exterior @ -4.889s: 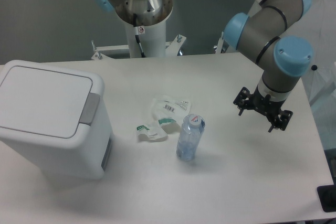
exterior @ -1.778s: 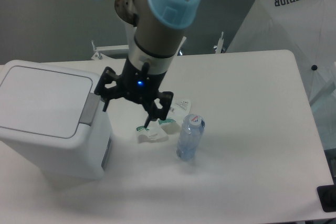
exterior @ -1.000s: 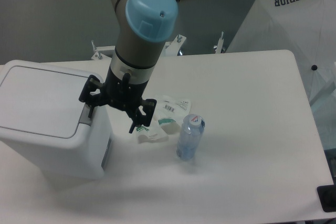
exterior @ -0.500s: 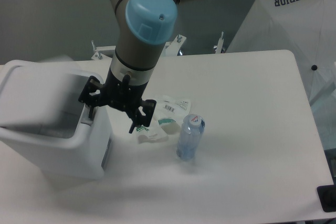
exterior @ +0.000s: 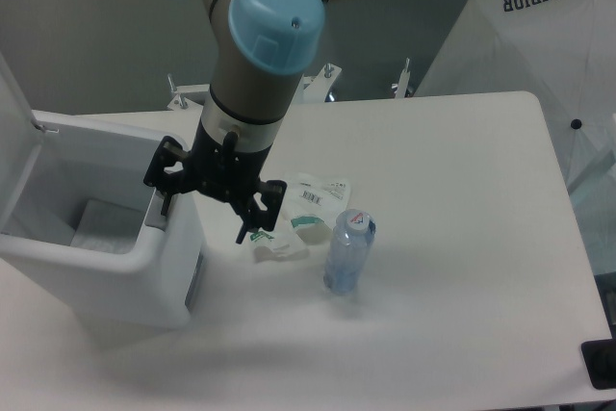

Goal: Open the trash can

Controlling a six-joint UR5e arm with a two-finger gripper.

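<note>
Pressing the trash can's (exterior: 106, 257) grey tab (exterior: 154, 220) at left of frame; its lid (exterior: 17, 146) stands up.
My gripper (exterior: 206, 201), fingers spread and empty, touches the rim; next I judge I lift clear.

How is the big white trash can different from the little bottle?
The trash can is much bigger than the bottle. The trash can is white and boxy; the bottle is clear and round. The trash can's lid stands open, while the bottle has its cap on. Both stand upright on the table.
</note>
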